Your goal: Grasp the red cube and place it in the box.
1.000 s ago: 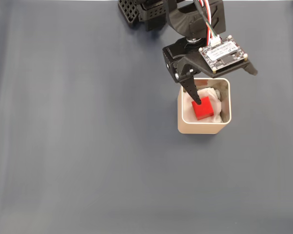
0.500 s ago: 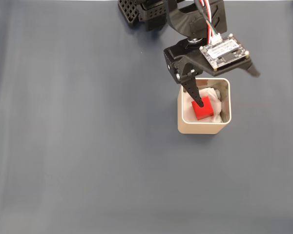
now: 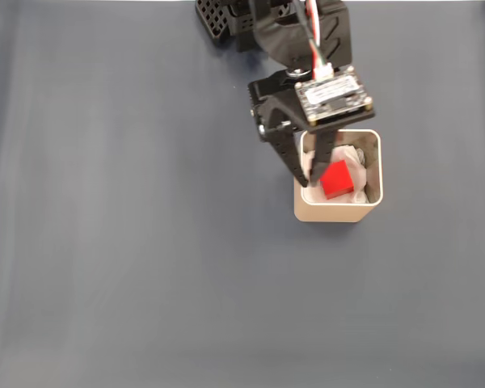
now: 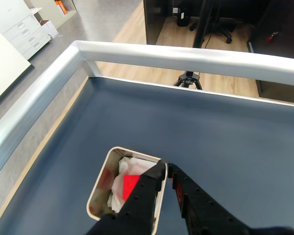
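The red cube lies inside the beige box on white paper, free of the fingers. My gripper hangs over the box's left wall with its two black fingers drawn together, shut on nothing. In the wrist view the fingertips meet at the gripper just above the box's right rim, and the red cube shows inside the box to their left.
The dark blue-grey table surface spreads wide to the left and front of the box. The arm's base stands at the far edge. A metal rail borders the table in the wrist view.
The jaws were spread wide over the box with one finger against the cube. They have now closed, and the wrist has swung left. The cube stays in the box.
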Robot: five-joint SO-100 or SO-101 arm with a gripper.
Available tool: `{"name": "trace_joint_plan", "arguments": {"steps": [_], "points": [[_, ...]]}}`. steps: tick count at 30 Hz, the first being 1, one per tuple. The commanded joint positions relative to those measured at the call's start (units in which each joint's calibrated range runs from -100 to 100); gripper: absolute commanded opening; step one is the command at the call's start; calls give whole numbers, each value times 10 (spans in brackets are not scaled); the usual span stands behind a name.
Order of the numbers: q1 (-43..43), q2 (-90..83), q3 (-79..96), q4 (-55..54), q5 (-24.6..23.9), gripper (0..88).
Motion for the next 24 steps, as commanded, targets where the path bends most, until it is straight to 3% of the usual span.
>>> {"name": "trace_joint_plan", "arguments": {"steps": [1,12,24], "points": [[28,-16,-19,-5,-1,2],[114,-14,-4,-14,3,2],[164,-112,145,-56,9,2]]}}
